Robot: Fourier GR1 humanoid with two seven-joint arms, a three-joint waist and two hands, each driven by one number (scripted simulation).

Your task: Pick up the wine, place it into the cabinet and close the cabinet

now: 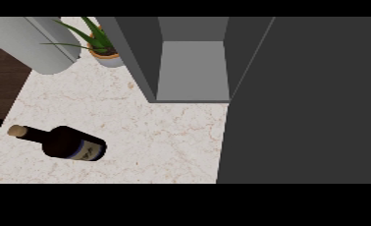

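Readable text: none anywhere in the head view.
Wine bottle label: a pale patch with a blue band on the dark body; it carries faint dark marks, too blurred to read as letters or numbers.
Bottle cork end: plain tan, no print.
Cabinet: plain grey walls and shelf, no sign or number.
Cabinet door: plain dark grey, unmarked.
Plant pot: plain, no brand or tag.
Table: marbled veining only, no writing.
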